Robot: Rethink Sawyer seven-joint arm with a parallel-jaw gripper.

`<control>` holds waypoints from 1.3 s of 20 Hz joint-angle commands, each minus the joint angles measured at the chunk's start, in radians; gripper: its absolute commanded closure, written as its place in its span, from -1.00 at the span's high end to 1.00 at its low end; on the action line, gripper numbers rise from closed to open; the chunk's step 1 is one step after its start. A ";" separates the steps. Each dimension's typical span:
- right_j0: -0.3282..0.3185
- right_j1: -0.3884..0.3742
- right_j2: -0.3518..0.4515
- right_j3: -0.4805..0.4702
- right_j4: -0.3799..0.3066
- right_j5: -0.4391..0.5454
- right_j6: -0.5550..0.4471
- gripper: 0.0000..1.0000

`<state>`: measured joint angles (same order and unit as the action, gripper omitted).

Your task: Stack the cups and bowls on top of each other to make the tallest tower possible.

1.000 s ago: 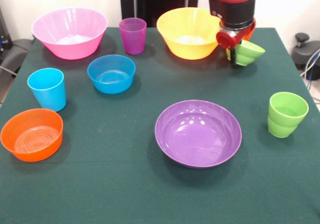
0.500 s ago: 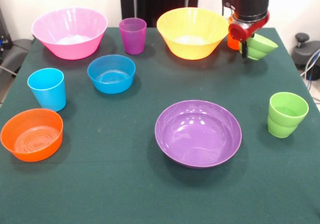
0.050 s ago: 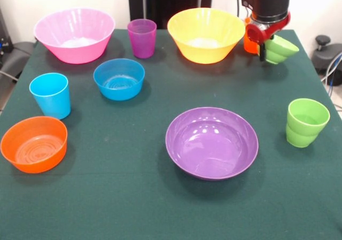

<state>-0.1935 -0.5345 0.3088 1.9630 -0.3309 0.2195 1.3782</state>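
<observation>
My gripper point(image 3: 265, 48) is at the far right of the table, shut on the rim of a small green bowl point(image 3: 280, 49) that hangs tilted above the cloth. Just behind the arm an orange cup point(image 3: 249, 42) shows partly. A large yellow-orange bowl point(image 3: 206, 35) stands to the gripper's left. Further left are the purple cup point(image 3: 142, 38) and the large pink bowl point(image 3: 75, 34). A small blue bowl point(image 3: 119, 78), a sky blue cup point(image 3: 51, 95) and a small orange bowl point(image 3: 34, 144) sit at the left. A wide purple bowl point(image 3: 212, 142) lies centre front, a lime green cup point(image 3: 306, 122) at the right.
The dark green table point(image 3: 117, 192) has its right edge close to the green cup. Beyond the table's right side stands a chair base point(image 3: 327, 50) with cables.
The gripper has carried the green bowl up and to the right, away from the yellow-orange bowl. The orange cup behind the arm now shows more.
</observation>
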 commanded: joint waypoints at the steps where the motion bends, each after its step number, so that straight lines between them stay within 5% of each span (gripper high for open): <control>1: 0.006 0.003 0.006 0.005 -0.020 0.019 0.117 1.00; 15: 0.025 -0.015 -0.012 -0.010 -0.013 0.077 0.109 1.00; 20: 0.051 -0.109 -0.065 -0.013 -0.004 0.187 0.094 1.00; 26: -0.006 -0.243 -0.033 0.020 -0.005 0.284 0.025 1.00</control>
<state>-0.1749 -0.6686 0.2740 1.9643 -0.3315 0.3476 1.3791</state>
